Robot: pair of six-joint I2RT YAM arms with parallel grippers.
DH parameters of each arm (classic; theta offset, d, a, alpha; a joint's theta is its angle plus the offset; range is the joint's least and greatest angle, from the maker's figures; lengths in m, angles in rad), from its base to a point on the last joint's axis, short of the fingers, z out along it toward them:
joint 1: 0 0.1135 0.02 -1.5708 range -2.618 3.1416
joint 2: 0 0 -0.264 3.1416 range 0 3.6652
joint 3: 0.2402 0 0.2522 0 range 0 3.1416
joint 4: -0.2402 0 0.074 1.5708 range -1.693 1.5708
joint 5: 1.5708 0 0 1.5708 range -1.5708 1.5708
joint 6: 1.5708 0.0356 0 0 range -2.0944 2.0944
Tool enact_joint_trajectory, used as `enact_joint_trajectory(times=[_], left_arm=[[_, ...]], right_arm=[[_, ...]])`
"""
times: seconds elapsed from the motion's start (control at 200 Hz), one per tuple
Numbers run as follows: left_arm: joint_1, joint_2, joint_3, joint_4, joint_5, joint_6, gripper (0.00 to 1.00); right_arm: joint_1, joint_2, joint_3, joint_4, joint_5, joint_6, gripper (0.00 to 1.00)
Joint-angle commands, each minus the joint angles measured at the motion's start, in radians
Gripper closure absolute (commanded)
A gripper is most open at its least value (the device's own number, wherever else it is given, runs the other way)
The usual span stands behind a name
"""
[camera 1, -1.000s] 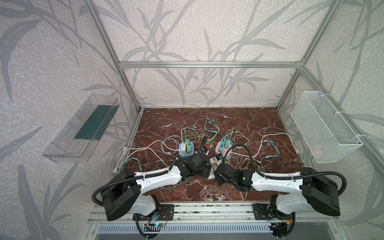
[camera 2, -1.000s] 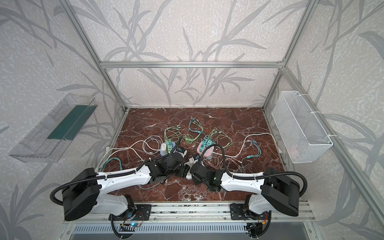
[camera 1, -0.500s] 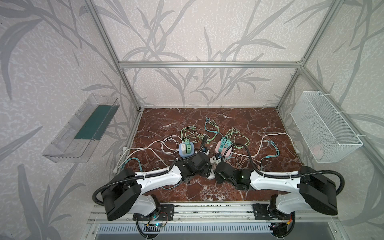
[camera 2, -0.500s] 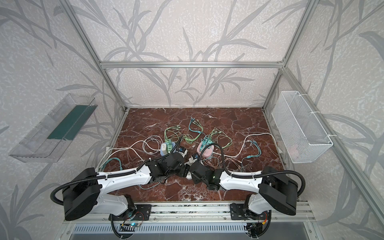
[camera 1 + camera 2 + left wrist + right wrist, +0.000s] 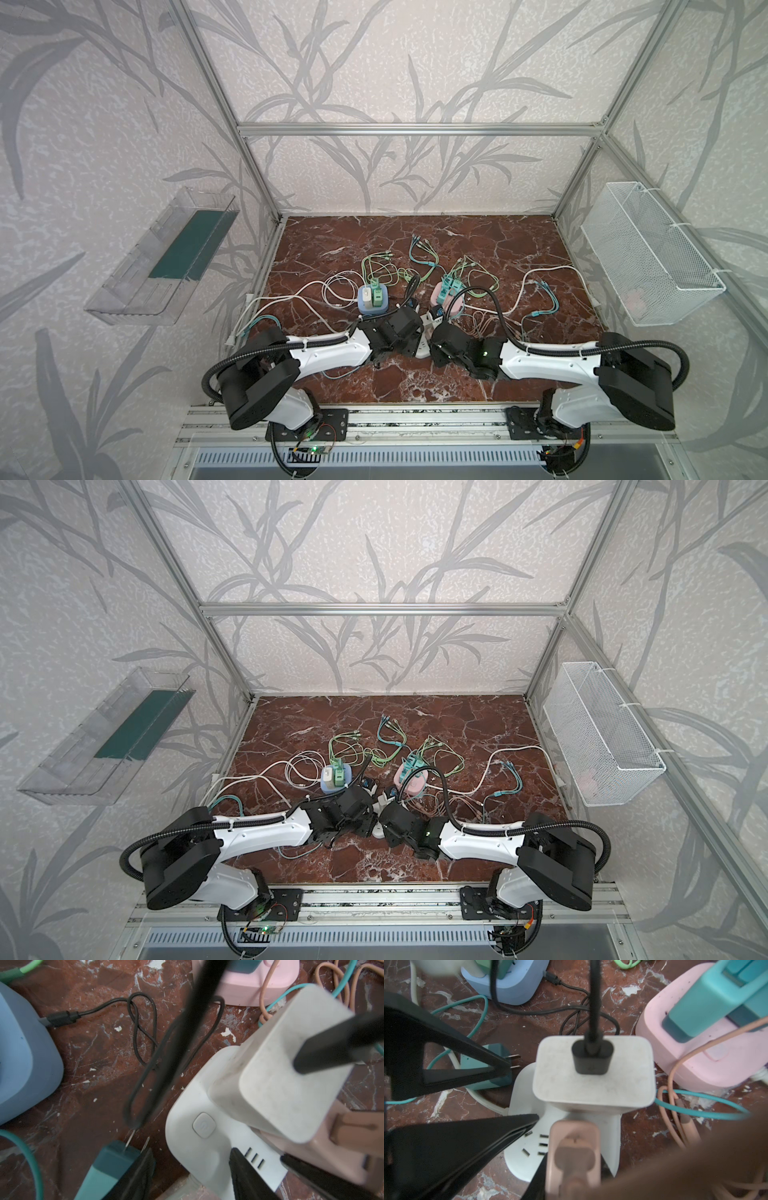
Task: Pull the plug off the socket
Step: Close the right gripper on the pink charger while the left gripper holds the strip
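A white socket (image 5: 199, 1147) (image 5: 517, 1159) lies between my two grippers and shows in both top views (image 5: 422, 351) (image 5: 378, 830). A pink plug (image 5: 575, 1153) (image 5: 342, 1147) and a white charger (image 5: 593, 1076) (image 5: 291, 1074) with a black cable both sit in it. My right gripper (image 5: 574, 1167) (image 5: 436, 340) is shut on the pink plug, one finger on each side. My left gripper (image 5: 193, 1169) (image 5: 413, 337) is open. One of its fingers rests on the socket's face. The other stands beside a loose teal plug (image 5: 112, 1163) on the table.
A blue socket (image 5: 372, 299) and a pink socket (image 5: 446, 297) with plugs stand just behind, amid tangled cables (image 5: 386, 270). A wire basket (image 5: 648, 257) hangs on the right wall. A clear tray (image 5: 162, 257) hangs on the left wall.
My right gripper has closed on the pink plug and edged left toward the socket. My left gripper's jaws have narrowed somewhat; its arm has shifted right and lowered it a little.
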Motion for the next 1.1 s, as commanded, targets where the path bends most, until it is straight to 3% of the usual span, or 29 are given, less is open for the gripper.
enact_joint_trajectory(times=[0.0, 0.36, 0.6, 1.095], left_arm=[[-0.002, 0.027, 0.027, -0.033, 0.002, 0.001, 0.41], [-0.002, 0.095, 0.061, -0.042, 0.023, 0.004, 0.50], [-0.003, 0.120, 0.072, -0.033, 0.064, 0.003, 0.53], [-0.007, 0.112, 0.057, -0.078, 0.044, -0.001, 0.56]], right_arm=[[-0.009, -0.026, 0.008, -0.018, 0.029, -0.006, 0.81], [-0.016, -0.064, -0.019, -0.042, 0.053, -0.003, 0.82], [-0.018, -0.071, -0.021, -0.037, 0.055, -0.008, 0.83], [-0.016, -0.097, 0.002, -0.026, 0.022, 0.000, 0.86]])
